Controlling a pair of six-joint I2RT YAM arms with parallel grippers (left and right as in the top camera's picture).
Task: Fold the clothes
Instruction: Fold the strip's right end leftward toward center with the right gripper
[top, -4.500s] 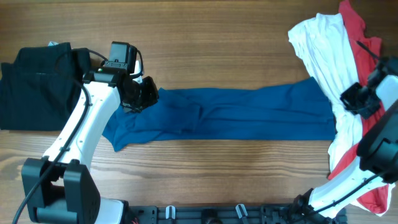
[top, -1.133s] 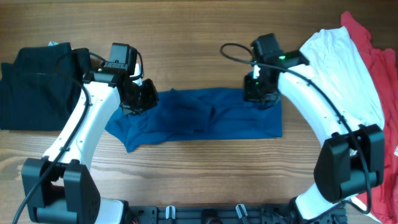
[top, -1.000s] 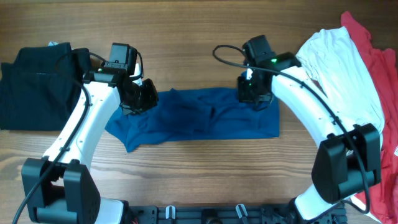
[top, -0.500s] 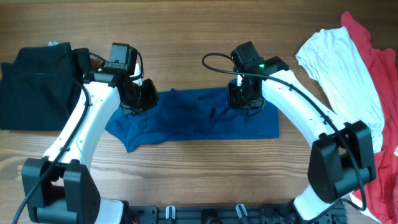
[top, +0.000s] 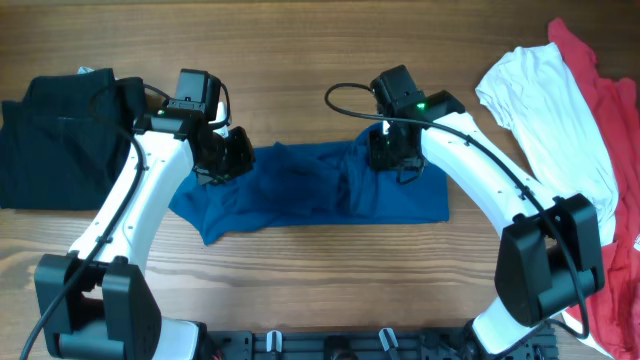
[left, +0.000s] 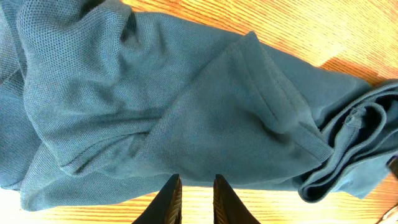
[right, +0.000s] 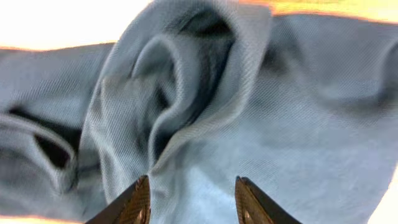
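The blue shirt (top: 320, 190) lies across the middle of the table, with its right end folded back and bunched up near the centre. My right gripper (top: 390, 155) hangs just above that bunched fold. In the right wrist view, the right gripper (right: 193, 183) is open, with rumpled shirt cloth (right: 186, 93) under it and nothing between the fingers. My left gripper (top: 228, 158) sits at the shirt's upper left edge. In the left wrist view, the left gripper (left: 196, 180) has its jaws a narrow gap apart with bare wood between them. Its tips reach the edge of the shirt (left: 186, 106).
A black garment (top: 50, 130) lies folded at the far left, partly under the left arm. At the right edge, a white garment (top: 545, 110) is spread over a red one (top: 610, 90). Bare wood runs along the front and back of the table.
My right gripper carried the shirt's right end leftward, then opened and let it go. The fold now lies bunched near the middle. The left arm has not moved.
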